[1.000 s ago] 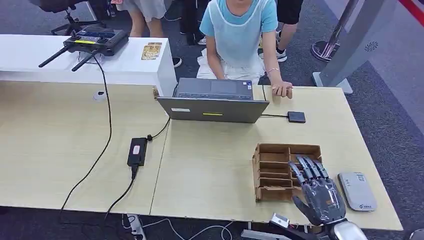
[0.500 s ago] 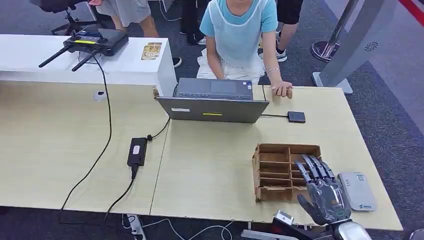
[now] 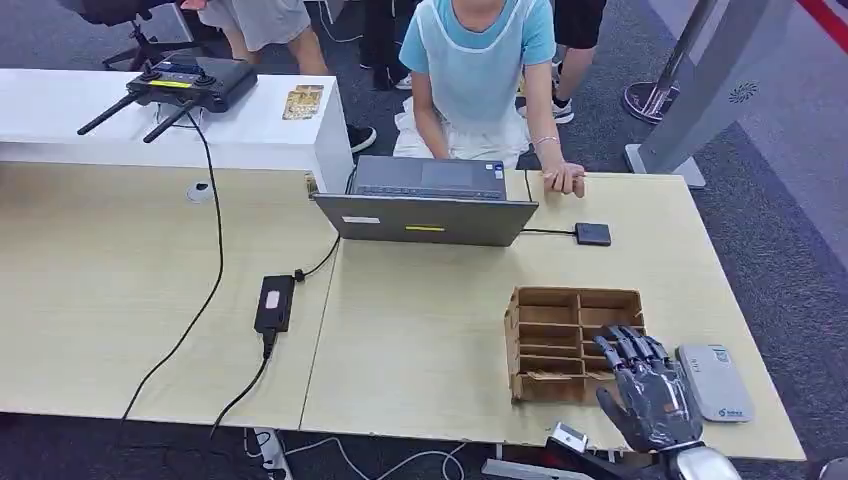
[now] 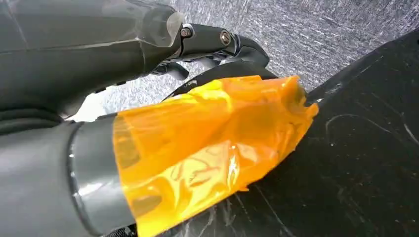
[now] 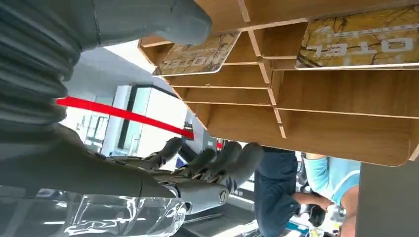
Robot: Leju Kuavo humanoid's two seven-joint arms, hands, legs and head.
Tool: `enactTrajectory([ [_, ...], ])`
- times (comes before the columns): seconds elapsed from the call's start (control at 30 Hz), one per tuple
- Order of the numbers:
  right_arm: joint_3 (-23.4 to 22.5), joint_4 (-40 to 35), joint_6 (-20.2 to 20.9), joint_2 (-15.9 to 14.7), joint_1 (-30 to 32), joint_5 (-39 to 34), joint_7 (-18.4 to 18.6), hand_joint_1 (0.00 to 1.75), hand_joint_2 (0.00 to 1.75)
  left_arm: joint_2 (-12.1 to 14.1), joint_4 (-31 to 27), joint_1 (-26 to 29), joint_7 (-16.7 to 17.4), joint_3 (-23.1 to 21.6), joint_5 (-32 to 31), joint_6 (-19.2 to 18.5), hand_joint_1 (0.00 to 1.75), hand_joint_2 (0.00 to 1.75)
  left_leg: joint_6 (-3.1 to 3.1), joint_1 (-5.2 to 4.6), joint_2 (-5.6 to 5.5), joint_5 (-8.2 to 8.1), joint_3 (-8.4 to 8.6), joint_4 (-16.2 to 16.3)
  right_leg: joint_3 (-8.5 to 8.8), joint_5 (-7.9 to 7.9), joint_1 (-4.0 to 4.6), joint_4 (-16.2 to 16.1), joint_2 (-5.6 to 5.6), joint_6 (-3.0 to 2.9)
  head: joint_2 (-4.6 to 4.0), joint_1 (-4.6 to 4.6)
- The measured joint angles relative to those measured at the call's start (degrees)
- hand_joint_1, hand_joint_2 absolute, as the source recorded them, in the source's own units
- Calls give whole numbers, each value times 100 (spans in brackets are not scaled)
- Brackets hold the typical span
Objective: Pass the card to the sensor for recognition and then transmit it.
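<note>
Lower right of the head view: the right hand (image 3: 655,398) hovers over the cardboard rack (image 3: 560,340), fingers curling, gripping nothing. 2 cards (image 5: 197,54) sit slotted inside. Fingers could snag a divider, tipping the rack. I cannot tell the left hand's (image 4: 212,44) finger state.

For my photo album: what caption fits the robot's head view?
Robot's right hand hovers over a cardboard card rack, beside the grey card reader on the table.
</note>
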Motion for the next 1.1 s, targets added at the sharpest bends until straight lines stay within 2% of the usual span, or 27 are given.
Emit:
enactTrajectory([
  [0.07, 0, 4, 4, 2, 0, -9, 0, 54, 175, 0, 0, -2, 0, -31, -11, -7, 0, 0, 0, 0, 0, 0, 0, 0, 0, 0, 0, 0, 0, 0, 0, 0],
  [0.27, -9, 7, 22, 2, -2, -37, 0, 45, 175, 0, 0, -12, -2, -92, -46, -31, 0, 0, 0, 0, 0, 0, 0, 0, 0, 0, 0, 0, 0, 0, 0, 0],
  [0.47, -22, 9, 26, 2, -3, -37, 0, 47, 175, 0, 0, -22, -2, -125, -87, -59, 0, 0, 0, 0, 0, 0, 0, 0, 0, 0, 0, 0, 0, 0, -2, 0],
  [0.53, -26, 9, 37, 2, -2, -37, 9, 42, 175, 0, 0, -27, -2, -131, -114, -68, 0, 0, 0, 0, 0, 0, 0, 0, 0, 0, 0, 0, 0, 0, 0, 0],
  [1.07, -122, 24, 35, 2, 72, -57, 57, 42, 175, 0, 2, -31, -2, -210, -140, -70, 0, 0, 0, 0, 0, 0, 0, 0, 0, 0, 0, 0, 0, 0, 0, 0],
  [1.1, -127, 24, 31, 2, 77, -57, 63, 47, 175, 0, 0, -31, -2, -212, -147, -70, 0, 0, 0, 0, 0, 0, 0, 0, 0, 0, 0, 0, 0, 0, 0, 0],
])
